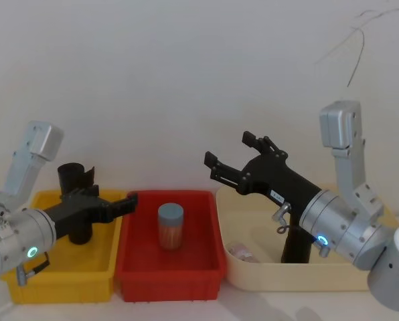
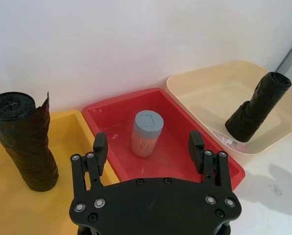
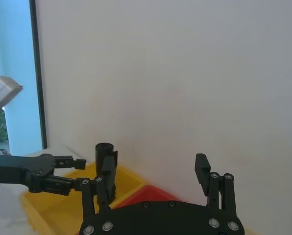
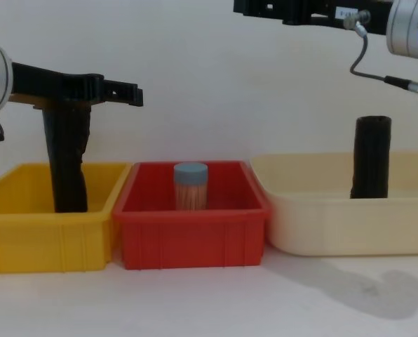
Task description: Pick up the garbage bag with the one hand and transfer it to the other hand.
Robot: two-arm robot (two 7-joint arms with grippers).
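so we are at the start: our left gripper, teal ring, hangs wide open and empty at lower left, our right gripper likewise mid-frame. next, reach the garbage bag, upright in the cream bin at right; room above is open.

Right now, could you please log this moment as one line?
left end effector: open, above yellow bin | right end effector: open, raised | garbage bag: upright, cream bin

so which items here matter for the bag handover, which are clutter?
Job:
garbage bag, upright in cream bin
left pincer, open
right pincer, open, raised

Clutter:
ragged black roll in yellow bin
grey-capped jar in red bin
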